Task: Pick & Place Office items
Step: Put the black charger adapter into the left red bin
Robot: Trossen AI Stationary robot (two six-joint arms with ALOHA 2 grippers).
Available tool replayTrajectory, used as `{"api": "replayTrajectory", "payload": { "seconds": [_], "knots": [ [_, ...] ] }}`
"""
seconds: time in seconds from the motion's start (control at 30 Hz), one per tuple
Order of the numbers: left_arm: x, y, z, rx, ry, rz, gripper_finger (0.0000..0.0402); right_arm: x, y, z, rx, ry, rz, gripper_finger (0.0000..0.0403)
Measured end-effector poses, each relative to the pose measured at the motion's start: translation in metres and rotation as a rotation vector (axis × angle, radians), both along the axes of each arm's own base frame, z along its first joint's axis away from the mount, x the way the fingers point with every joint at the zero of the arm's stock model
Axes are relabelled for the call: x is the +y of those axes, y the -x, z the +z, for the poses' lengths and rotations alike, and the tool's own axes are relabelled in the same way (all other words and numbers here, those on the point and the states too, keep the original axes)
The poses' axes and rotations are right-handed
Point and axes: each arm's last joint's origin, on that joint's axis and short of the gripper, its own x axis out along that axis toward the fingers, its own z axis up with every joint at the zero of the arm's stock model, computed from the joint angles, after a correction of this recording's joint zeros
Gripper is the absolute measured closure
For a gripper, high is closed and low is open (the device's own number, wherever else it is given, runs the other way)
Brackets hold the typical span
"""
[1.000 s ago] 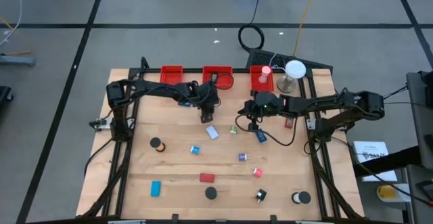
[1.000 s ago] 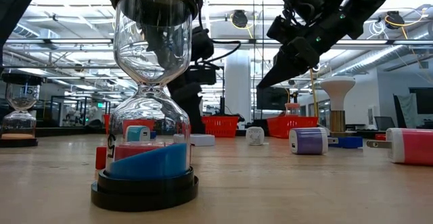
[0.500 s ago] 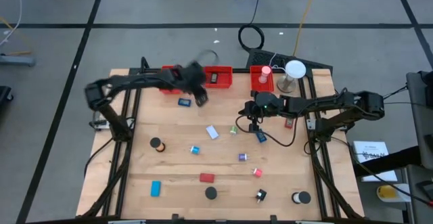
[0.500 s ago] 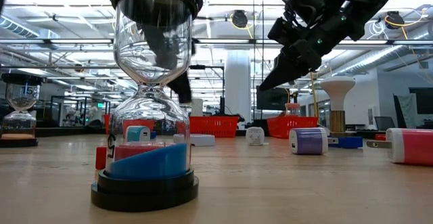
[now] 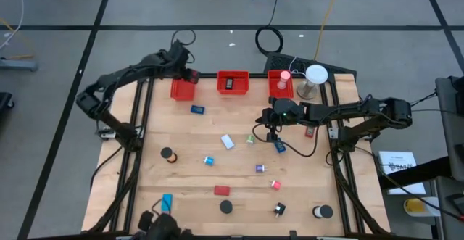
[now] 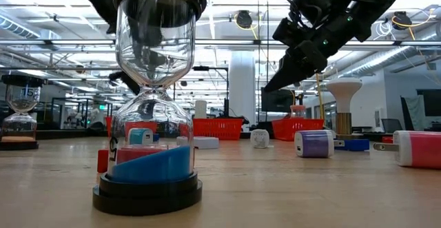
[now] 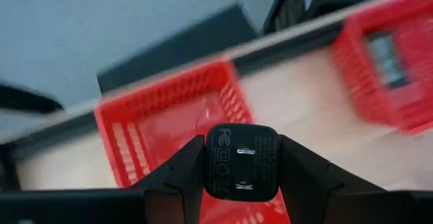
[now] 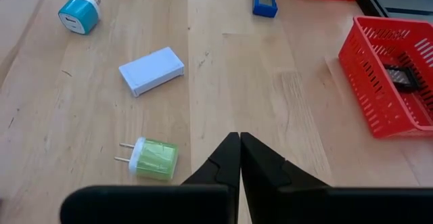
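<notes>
Office items lie scattered over the wooden table (image 5: 188, 175), and one of them, a small black charger block (image 7: 241, 162), sits pinched between the fingers of the left gripper (image 5: 190, 73) at the far left, above the left red bin (image 5: 183, 89). The wrist view shows the block's printed face, with the bin's mesh floor directly beyond it, so the step in hand looks like the drop. To do it well, I would centre the block over the bin's middle rather than its rim, lower it a little so it cannot bounce out, then spread the fingers fully before lifting away. Moving right, the middle red bin (image 5: 233, 83) already holds a dark item, and a blue block (image 5: 197, 109) lies on the wood just in front of the two bins. Farther right, a white block (image 8: 151, 70) and a green plug (image 8: 154, 159) lie close under the right gripper (image 8: 239, 141), which hangs over mid-table with its fingers pressed together and holds nothing.
</notes>
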Motion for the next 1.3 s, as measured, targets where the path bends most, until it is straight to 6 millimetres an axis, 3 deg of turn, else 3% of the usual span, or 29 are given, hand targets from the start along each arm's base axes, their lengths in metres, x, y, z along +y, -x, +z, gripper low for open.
{"api": "replayTrajectory", "payload": {
  "seconds": [0.13, 0.33, 1.03, 1.3],
  "knots": [
    [0.020, -0.001, -0.022, -0.001, 0.022, 0.062, 0.0253, 0.000, 0.000, 0.000, 0.000, 0.000, 0.000, 0.0397],
    [0.029, -0.005, -0.047, 0.023, 0.069, 0.119, 0.0253, 0.000, 0.000, 0.000, 0.000, 0.000, 0.000, 0.0397],
    [0.041, -0.019, -0.080, 0.021, 0.053, 0.232, 0.0253, 0.001, 0.000, 0.000, -0.003, -0.014, 0.022, 0.0397],
    [0.038, -0.024, -0.079, 0.012, 0.052, 0.217, 0.0195, 0.001, 0.000, 0.000, -0.006, -0.014, 0.021, 0.0397]
  ]
}}
